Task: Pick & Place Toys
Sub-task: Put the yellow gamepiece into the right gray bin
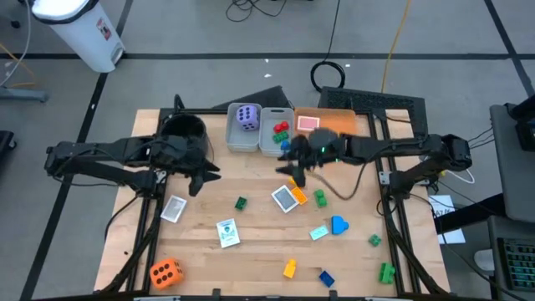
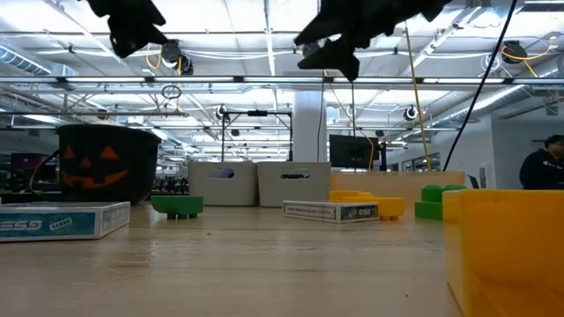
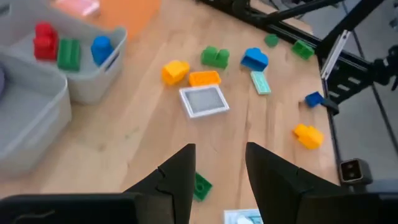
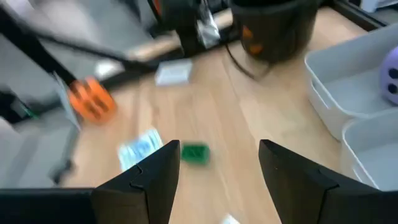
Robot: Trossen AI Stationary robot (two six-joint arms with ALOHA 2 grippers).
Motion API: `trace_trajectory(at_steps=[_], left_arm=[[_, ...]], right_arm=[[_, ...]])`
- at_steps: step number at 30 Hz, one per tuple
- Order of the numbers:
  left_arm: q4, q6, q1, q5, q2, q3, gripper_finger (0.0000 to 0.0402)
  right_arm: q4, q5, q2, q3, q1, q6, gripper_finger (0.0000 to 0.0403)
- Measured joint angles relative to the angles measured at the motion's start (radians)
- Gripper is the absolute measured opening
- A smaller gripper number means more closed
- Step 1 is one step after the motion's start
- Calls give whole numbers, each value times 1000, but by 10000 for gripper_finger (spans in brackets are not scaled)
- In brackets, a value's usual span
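Wooden table (image 1: 251, 242): both claws (left (image 1: 201, 177), right (image 1: 294, 171)) hover spread, empty.

Grey floor (image 1: 192, 33), ceiling strip lights (image 2: 264, 35), white columns beyond.

Two dice (image 1: 247, 116), two bins (image 1: 243, 139), four cards (image 1: 227, 232).

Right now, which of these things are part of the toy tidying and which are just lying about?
Part of the job:
purple die in a bin
orange die
loose bricks, like the green brick
picture cards, like the card
orange tray

Just lying about:
black pumpkin bucket
black keyboard
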Motion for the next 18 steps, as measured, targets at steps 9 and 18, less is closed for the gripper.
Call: trace_trajectory(at_steps=[9, 18], left_arm=[[28, 122, 3, -75, 2, 0, 147], [28, 112, 3, -177, 2, 0, 147]], right_arm=[[-181, 239, 0, 0, 35, 46, 210], [-289, 173, 1, 0, -8, 1, 221]])
